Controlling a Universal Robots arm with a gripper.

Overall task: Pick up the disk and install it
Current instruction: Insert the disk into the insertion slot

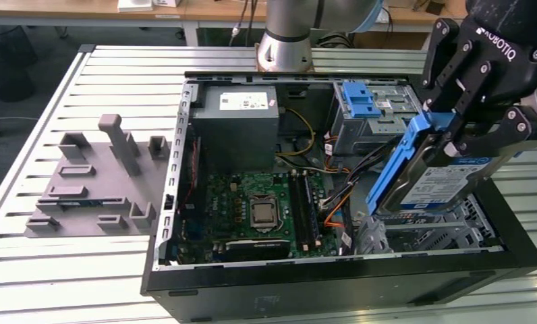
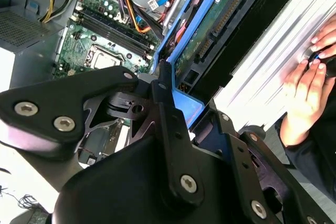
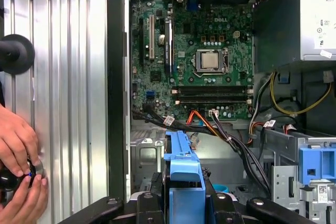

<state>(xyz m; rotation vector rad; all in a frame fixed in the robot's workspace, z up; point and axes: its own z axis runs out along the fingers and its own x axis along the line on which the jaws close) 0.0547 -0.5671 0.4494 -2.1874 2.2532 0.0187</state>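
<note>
My gripper (image 1: 459, 138) is shut on the disk (image 1: 441, 183), a silver drive with a blue-and-white label in a blue plastic carrier (image 1: 392, 172). I hold it tilted, one end down, above the exterior view's right side of the open computer case (image 1: 341, 287), just over a metal drive cage (image 1: 430, 235). In the second wrist view the disk's green underside (image 2: 210, 40) and the carrier (image 2: 185, 103) sit between my black fingers (image 2: 123, 109). In the first wrist view the carrier (image 3: 184, 179) stands in front of the gripper (image 3: 184, 204).
Inside the case lie the motherboard (image 1: 260, 209), a grey power supply box (image 1: 237, 121), loose cables (image 1: 332, 202) and a blue latch (image 1: 359, 98). A grey fixture block (image 1: 98, 182) stands on the slatted table. A person's hands (image 3: 18, 148) rest beside the case.
</note>
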